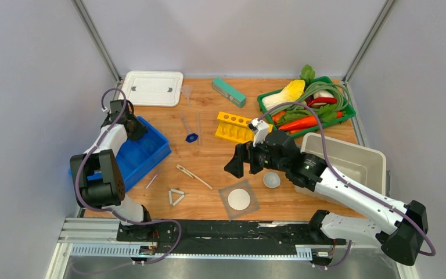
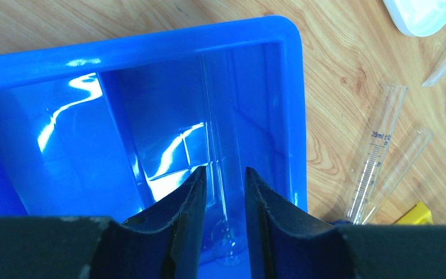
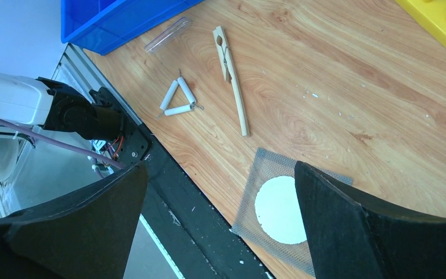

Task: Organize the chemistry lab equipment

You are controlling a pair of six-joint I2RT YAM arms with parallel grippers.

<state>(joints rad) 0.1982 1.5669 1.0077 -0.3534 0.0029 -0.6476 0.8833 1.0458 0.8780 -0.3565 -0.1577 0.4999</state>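
My left gripper (image 1: 129,125) (image 2: 225,171) hangs open over the blue bin (image 1: 145,152) (image 2: 151,40). A clear glass tube with a round bulb (image 2: 227,235) lies on the bin floor below the jaws. My right gripper (image 1: 243,170) (image 3: 220,168) is wide open and empty above the grey mesh square (image 1: 250,208) (image 3: 267,174). The pipe-clay triangle (image 1: 176,196) (image 3: 177,99), wooden tongs (image 1: 193,176) (image 3: 232,75), a small tube (image 1: 152,181) (image 3: 167,35), white bowl (image 1: 272,179), blue cap (image 1: 191,138), glass tubes (image 1: 186,123) (image 2: 374,157), funnel (image 1: 186,92) and yellow rack (image 1: 235,127) lie on the table.
A white lid (image 1: 152,88) and a teal block (image 1: 229,92) lie at the back. A green basket of toy vegetables (image 1: 348,110) stands back right. A pale tub (image 1: 348,154) sits at the right, under my right arm. The table's front edge runs just below the mesh.
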